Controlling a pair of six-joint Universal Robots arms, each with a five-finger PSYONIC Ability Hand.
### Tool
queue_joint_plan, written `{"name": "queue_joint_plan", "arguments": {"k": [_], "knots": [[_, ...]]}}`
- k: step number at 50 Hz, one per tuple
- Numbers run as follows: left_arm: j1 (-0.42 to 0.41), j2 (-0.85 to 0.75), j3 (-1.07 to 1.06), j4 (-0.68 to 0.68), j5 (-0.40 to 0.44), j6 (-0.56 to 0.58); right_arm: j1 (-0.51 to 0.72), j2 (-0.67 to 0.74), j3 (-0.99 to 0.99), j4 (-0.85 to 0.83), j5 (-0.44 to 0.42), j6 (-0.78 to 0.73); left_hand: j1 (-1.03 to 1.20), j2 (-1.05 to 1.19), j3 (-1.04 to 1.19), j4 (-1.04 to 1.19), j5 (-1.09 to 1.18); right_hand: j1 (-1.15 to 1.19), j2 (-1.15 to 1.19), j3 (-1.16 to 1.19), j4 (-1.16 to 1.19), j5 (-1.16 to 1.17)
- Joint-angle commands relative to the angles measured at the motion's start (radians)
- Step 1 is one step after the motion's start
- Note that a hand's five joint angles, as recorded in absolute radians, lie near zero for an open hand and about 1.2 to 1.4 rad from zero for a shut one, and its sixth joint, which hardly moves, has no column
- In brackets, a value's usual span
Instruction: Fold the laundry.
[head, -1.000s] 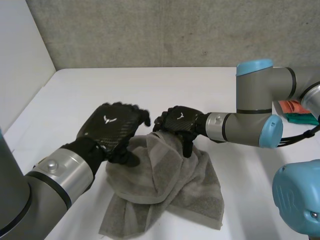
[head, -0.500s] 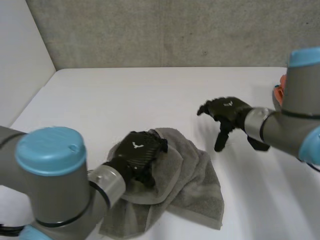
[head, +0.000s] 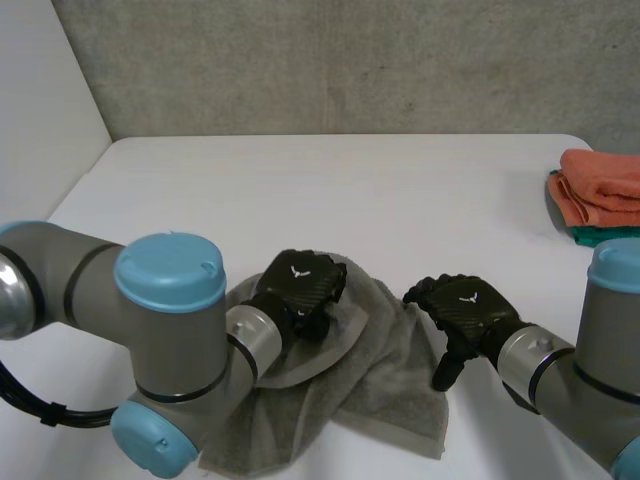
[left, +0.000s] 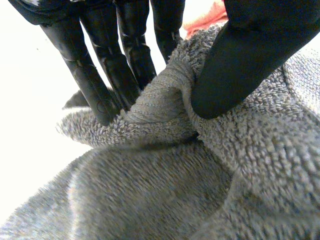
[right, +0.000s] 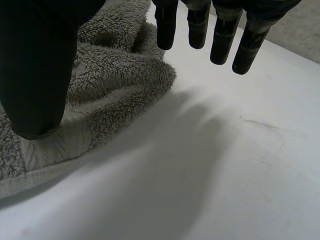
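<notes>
A crumpled grey towel lies on the white table near its front edge. My left hand rests on the towel's upper left part. In the left wrist view its fingers and thumb pinch a raised fold of the towel. My right hand hovers just to the right of the towel, fingers straight and pointing down. In the right wrist view its thumb is over the towel's edge and its fingers are over bare table, holding nothing.
A folded orange cloth lies on a green one at the table's far right edge. A grey wall stands behind the table. My left arm's elbow bulks large at the front left.
My left hand came down onto the towel and closed on a fold. My right hand left the towel, swung right and back towards the front, staying open.
</notes>
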Motion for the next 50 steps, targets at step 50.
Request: {"name": "queue_joint_plan", "arguments": {"k": [50], "knots": [[0.242,0.366,0.226,0.046,0.012,-0.008,0.099,0.203,-1.187,0.183,0.163,-0.117,0.302,0.240,0.253,0.242,0.282,1.193,1.174,1.180,1.164,1.155]]}}
